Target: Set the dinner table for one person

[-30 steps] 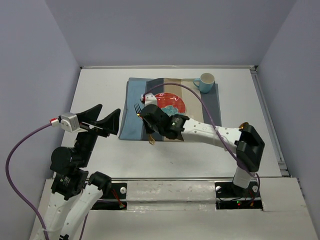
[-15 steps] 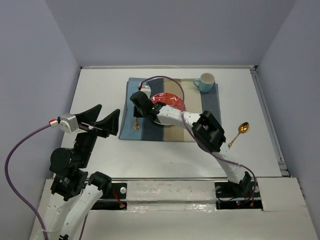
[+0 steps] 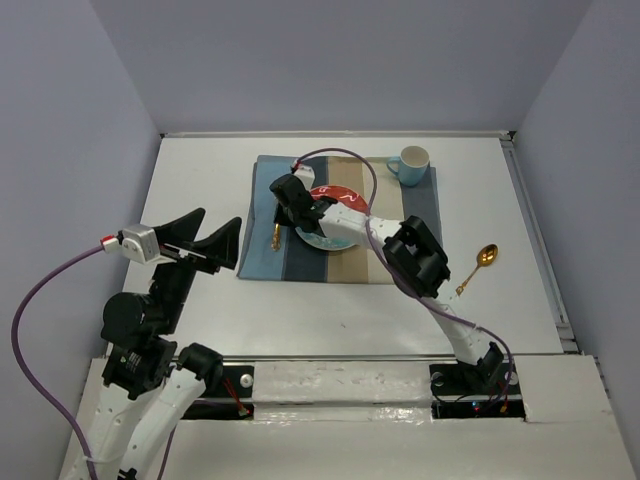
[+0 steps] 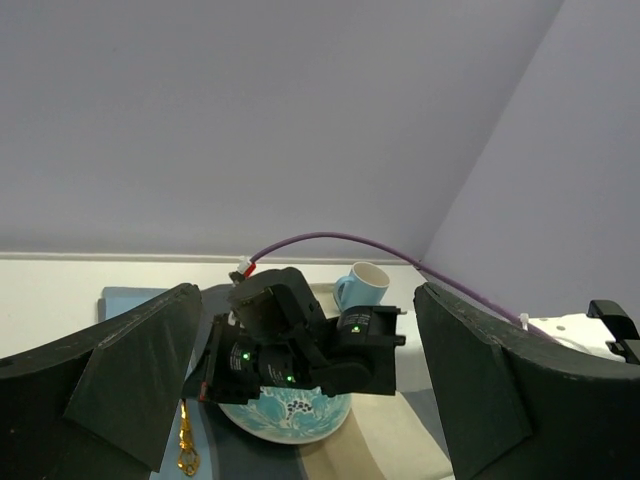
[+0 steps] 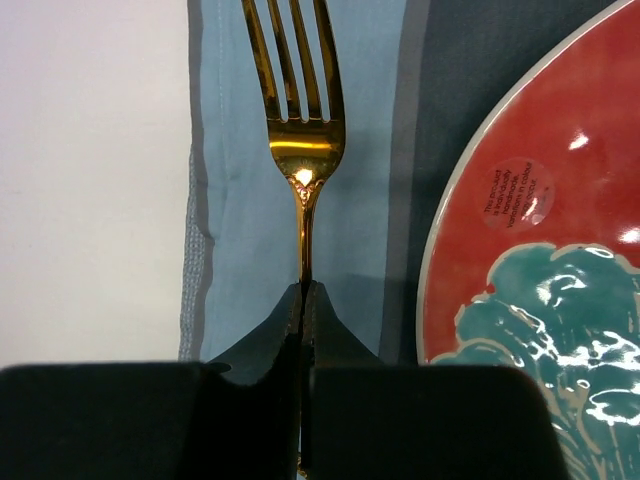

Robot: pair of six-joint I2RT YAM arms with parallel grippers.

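On the white dinner table (image 3: 200, 170) lies a striped placemat (image 3: 262, 170) with a red and teal plate (image 3: 340, 212). My right gripper (image 3: 281, 218) reaches over the mat's left side. It is shut on the handle of a gold fork (image 5: 300, 140). The right wrist view shows the closed tips (image 5: 305, 290) pinching the handle, the tines pointing away over the light blue stripe (image 5: 240, 200), and the plate (image 5: 540, 230) to the right. I cannot tell whether the fork touches the cloth. My left gripper (image 3: 200, 245) is open, empty and raised at the left; its fingers (image 4: 120, 370) stand wide apart.
A light blue mug (image 3: 410, 163) stands at the mat's far right corner. A gold spoon (image 3: 480, 262) lies on the table right of the mat. The right arm (image 3: 410, 255) arches over the mat's right half. The left wrist view shows that arm (image 4: 300, 340) over the plate (image 4: 290, 415).
My right gripper carried the fork from the mat's near left edge to the left stripe beside the plate. The arm's swing uncovered the spoon. The left arm has not moved.
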